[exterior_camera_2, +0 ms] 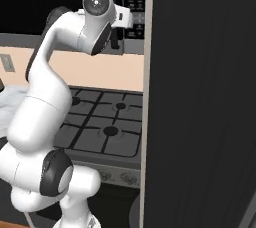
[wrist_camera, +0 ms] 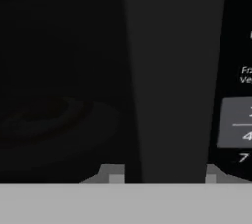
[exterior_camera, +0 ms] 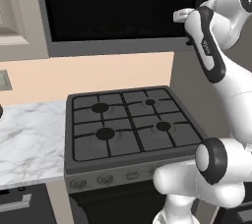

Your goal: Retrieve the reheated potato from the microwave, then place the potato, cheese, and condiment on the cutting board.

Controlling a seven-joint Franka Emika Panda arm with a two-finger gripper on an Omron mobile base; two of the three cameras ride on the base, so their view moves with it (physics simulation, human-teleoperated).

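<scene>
Marble counter (exterior_camera: 29,139) beside stove (exterior_camera: 128,120); four burners.

The microwave's dark handle bar (wrist_camera: 172,70) runs from 12 to 6 o'clock between both fingertips (wrist_camera: 116,175); button panel (wrist_camera: 238,125) at 3 o'clock.

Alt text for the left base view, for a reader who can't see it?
The white arm reaches up to the right edge of the microwave mounted above a four-burner stove, with a marble counter to the stove's left.

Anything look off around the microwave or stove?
Nothing stands out. The microwave door sits shut and square, and the stove grates lie straight. The gripper straddles the door handle.
</scene>
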